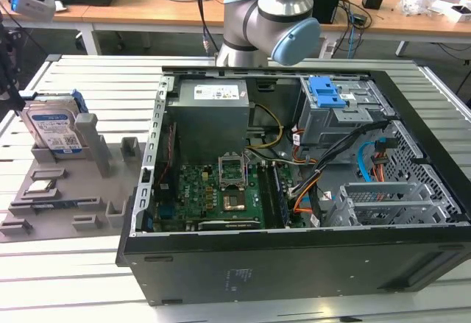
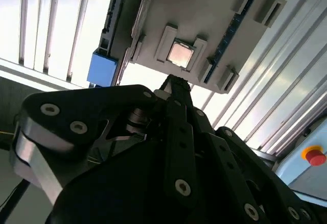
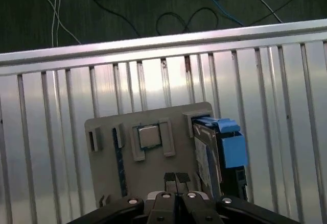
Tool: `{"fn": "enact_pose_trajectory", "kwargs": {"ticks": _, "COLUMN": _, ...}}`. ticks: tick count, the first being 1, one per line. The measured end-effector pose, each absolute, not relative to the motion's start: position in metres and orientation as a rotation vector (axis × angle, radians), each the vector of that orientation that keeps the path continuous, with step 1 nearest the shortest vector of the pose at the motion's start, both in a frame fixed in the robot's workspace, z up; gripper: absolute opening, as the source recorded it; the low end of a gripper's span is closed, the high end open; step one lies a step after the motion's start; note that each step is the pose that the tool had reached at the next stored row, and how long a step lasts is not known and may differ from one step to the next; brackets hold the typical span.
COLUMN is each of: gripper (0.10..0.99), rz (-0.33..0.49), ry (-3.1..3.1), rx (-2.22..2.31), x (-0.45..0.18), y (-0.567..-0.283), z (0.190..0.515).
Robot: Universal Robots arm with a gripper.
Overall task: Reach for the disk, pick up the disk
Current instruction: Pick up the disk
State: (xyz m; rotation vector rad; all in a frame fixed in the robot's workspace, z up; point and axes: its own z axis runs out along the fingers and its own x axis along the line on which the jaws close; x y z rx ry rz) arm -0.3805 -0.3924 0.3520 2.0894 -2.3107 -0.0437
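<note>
Black metal hand (image 3: 176,178), fingertips pinched together and empty, hangs over a grey plastic fixture (image 3: 104,168); the flat silver-grey metal disk (image 3: 206,155) stands edgewise in it, framed in bright blue plastic.

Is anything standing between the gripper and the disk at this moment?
Nothing visible. In the first wrist view the gripper hangs above the grey holder, near the processor chip; the disk stands upright in a slot alongside, open air between.
</note>
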Motion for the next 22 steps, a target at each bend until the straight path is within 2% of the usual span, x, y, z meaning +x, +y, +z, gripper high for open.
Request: {"fn": "enact_pose_trajectory", "kwargs": {"ticks": 22, "gripper": 0.106, "rz": -0.038, "ry": -1.998, "rx": 2.386, "x": -0.3805, "y": -0.3924, "z": 0.352}}
